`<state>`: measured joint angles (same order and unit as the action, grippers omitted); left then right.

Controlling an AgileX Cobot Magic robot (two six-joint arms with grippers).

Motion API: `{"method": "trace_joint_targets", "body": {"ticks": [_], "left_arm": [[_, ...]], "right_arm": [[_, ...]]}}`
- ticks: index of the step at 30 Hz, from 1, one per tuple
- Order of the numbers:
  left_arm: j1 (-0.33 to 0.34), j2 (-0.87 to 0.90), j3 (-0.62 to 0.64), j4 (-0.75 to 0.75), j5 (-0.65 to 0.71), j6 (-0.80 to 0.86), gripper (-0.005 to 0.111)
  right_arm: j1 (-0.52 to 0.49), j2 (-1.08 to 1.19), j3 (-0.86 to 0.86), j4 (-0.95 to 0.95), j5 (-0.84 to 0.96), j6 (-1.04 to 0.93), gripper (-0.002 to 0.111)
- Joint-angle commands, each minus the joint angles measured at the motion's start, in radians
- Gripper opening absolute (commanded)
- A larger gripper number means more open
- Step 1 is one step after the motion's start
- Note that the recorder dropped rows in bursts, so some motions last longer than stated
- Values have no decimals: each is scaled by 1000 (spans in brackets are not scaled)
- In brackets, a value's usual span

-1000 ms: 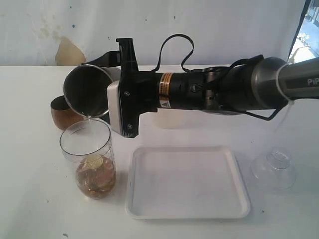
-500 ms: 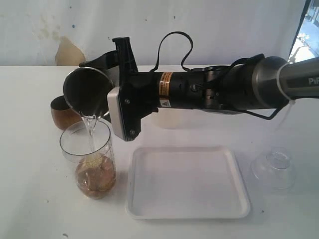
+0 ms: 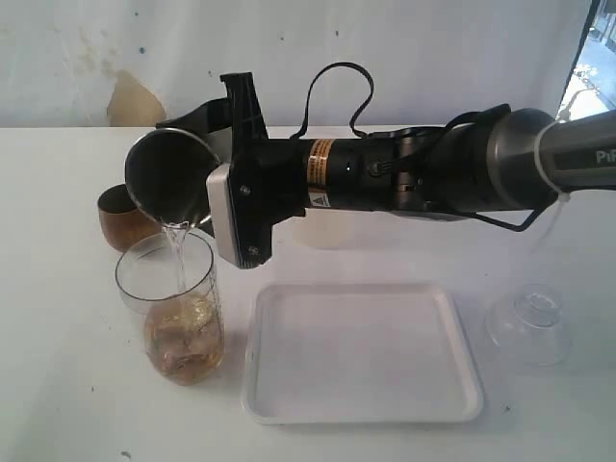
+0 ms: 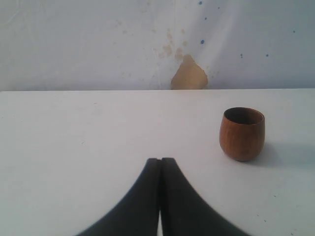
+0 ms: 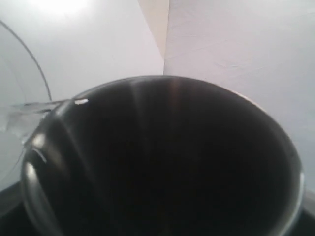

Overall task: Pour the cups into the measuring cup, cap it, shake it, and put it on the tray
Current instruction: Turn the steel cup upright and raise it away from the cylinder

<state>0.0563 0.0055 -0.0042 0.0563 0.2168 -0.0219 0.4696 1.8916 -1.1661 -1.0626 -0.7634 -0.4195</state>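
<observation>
Right gripper reached across the table toward its left side, jaws clamped on the steel tumbler. Tumbler was tipped over, mouth facing down and forward, lip just above the measuring cup. A thin clear stream ran from the lip into the measuring cup. Measuring cup stood upright near the table's front-left corner, just beside the tray's left edge, not touching it as far as could be seen. Brownish liquid with pale lumps sat in its lower part; what the lumps were could not be told.

Wooden cup stood upright behind the measuring cup, toward the left edge, partly hidden by the tumbler. Tray lay flat near the front edge, mid-table, nothing on it. Clear domed lid sat by the tray's right side, apart from it. A whitish frosted cup showed partly behind the arm.

Right wrist view was filled by the tumbler's dark inside, liquid at its lip.

Left gripper was closed, fingers pressed together, holding nothing, high over bare table, wooden cup well apart from it.
</observation>
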Motion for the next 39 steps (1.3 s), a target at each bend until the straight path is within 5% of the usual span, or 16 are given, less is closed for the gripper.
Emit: {"method": "trace_joint_targets", "body": {"ticks": [1, 6, 13, 22, 39], "left_arm": [[-6, -6, 4, 4, -13, 0, 0], [-6, -6, 4, 4, -13, 0, 0], [-6, -6, 4, 4, -13, 0, 0], [-6, -6, 4, 4, -13, 0, 0], [-6, -6, 4, 4, -13, 0, 0]], "right_arm": [[1, -17, -12, 18, -23, 287, 0], [1, -17, -12, 34, -71, 525, 0], [-3, -17, -41, 347, 48, 771, 0], [-3, 86, -169, 286, 72, 1079, 0], [-22, 222, -182, 275, 51, 1071, 0]]}}
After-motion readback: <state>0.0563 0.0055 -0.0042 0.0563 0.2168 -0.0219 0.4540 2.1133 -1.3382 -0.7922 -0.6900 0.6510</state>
